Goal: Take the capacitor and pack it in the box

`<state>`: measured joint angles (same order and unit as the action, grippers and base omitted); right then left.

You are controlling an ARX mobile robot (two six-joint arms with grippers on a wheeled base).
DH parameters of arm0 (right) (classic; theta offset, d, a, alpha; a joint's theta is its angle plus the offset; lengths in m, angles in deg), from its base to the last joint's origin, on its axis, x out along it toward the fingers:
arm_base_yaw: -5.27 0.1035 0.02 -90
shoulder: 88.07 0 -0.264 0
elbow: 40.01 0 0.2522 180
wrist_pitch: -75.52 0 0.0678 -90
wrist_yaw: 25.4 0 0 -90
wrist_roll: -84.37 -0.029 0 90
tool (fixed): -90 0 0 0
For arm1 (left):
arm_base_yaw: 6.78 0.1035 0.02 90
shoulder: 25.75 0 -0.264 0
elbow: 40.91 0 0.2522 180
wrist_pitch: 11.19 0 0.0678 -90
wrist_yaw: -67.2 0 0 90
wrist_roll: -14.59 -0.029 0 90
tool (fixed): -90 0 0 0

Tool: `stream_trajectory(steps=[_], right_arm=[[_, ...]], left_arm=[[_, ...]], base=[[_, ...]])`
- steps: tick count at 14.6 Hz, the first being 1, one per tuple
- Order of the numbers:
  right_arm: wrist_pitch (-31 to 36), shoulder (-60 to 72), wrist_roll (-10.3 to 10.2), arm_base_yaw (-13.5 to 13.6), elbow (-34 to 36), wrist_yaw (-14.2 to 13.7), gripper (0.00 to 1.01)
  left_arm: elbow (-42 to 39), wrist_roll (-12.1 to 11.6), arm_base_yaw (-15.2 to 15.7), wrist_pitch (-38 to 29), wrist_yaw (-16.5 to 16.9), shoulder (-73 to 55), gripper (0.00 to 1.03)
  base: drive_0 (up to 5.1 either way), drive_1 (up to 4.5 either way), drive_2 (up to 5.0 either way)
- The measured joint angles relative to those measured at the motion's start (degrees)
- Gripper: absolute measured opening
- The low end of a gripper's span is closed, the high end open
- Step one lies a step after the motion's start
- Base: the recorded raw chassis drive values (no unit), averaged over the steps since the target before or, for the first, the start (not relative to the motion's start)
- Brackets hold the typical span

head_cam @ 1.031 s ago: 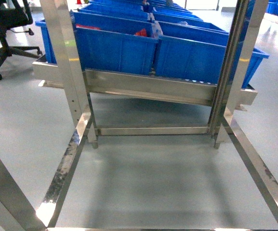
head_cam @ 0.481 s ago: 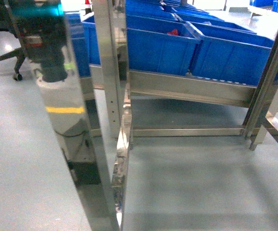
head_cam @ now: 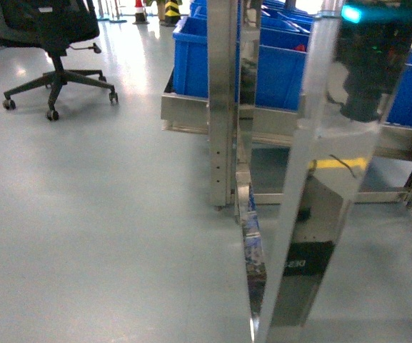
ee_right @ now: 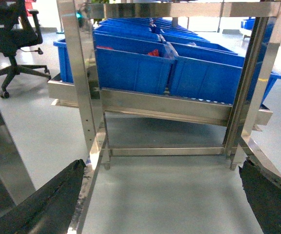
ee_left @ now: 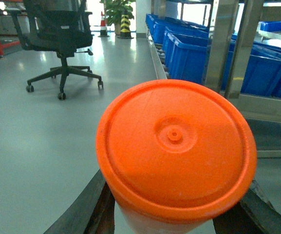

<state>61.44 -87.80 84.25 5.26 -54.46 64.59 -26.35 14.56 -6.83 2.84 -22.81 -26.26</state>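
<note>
Across the grey floor (head_cam: 106,214) at left of the head view, a steel rack (head_cam: 223,100) carries blue bins (ee_right: 130,66); an office chair (head_cam: 56,50) stands upper left. Left gripper (ee_left: 174,214) clamps an orange-lidded jar (ee_left: 174,146). Right gripper (ee_right: 159,195) is spread wide, empty. Pink box is not visible.

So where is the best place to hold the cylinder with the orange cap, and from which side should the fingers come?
Grip the orange-capped cylinder on its white body just under the cap, one finger on each side of the round wall. The cap looks wider than the body, so its rim should stop slipping. The left gripper already flanks it so.
</note>
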Motion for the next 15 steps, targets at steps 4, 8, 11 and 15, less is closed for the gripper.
stream_trajectory(steps=[4, 8, 11, 15], right_arm=[[0.0, 0.0, -0.02, 0.0, 0.0, 0.0, 0.98], [0.04, 0.0, 0.0, 0.0, 0.0, 0.02, 0.98], [-0.04, 0.0, -0.02, 0.0, 0.0, 0.0, 0.98], [0.26, 0.0, -0.02, 0.0, 0.0, 0.0, 0.98]], left_arm=[[0.0, 0.0, 0.0, 0.11, 0.0, 0.0, 0.44], [0.0, 0.0, 0.0, 0.15, -0.07, 0.0, 0.44], [0.0, -0.02, 0.0, 0.04, -0.02, 0.0, 0.44], [0.0, 0.0, 0.0, 0.17, -0.02, 0.0, 0.44]], base=[[-5.0, 2.48, 2.5], [-5.0, 2.48, 2.5], [-5.0, 2.47, 2.5], [-5.0, 2.43, 2.4]])
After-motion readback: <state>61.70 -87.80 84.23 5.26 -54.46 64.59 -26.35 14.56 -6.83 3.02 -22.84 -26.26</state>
